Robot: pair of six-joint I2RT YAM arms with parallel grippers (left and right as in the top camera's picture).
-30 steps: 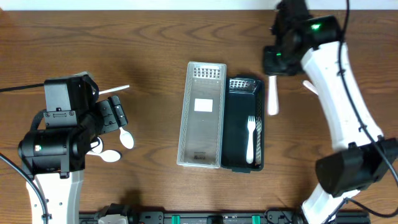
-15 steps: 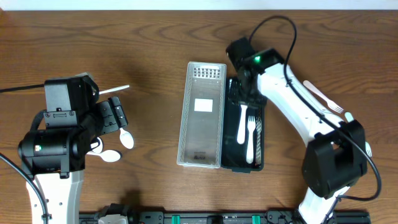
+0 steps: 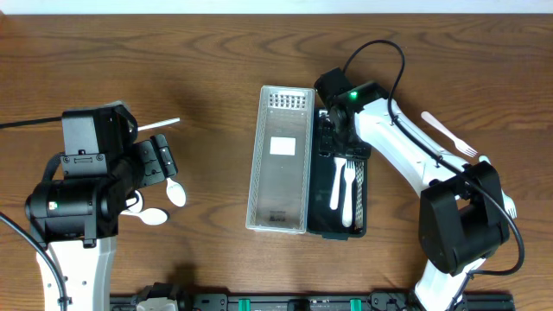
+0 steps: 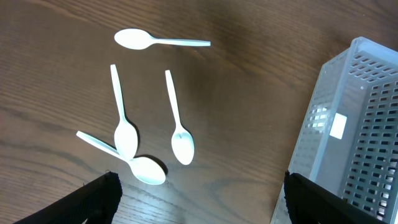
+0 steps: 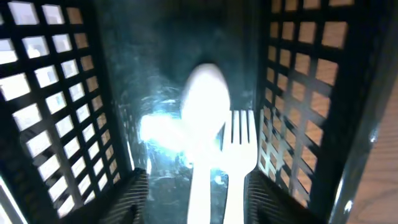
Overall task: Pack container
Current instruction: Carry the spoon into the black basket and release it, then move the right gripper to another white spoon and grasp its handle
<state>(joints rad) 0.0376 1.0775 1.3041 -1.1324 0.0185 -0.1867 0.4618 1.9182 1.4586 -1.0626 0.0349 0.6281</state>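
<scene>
A black slotted container [image 3: 326,226] holds a white spoon [image 3: 335,186] and a white fork [image 3: 348,192] side by side. My right gripper [image 3: 339,143] hovers low over the container's far half. In the right wrist view the fingers [image 5: 200,199] are spread apart, with the spoon [image 5: 203,118] and fork [image 5: 242,140] lying between them on the container floor [image 5: 149,81]. My left gripper [image 3: 162,162] is open and empty at the left, above several white spoons [image 4: 178,121] on the table.
A grey perforated basket [image 3: 261,173] stands against the black container's left side; it also shows in the left wrist view [image 4: 357,143]. Loose white forks [image 3: 449,135] lie on the table to the right. Spoons [image 3: 152,216] lie near my left arm.
My right arm swung from the back right to the black container carrying a white spoon. The spoon now lies in the container beside the fork. The left arm has not moved.
</scene>
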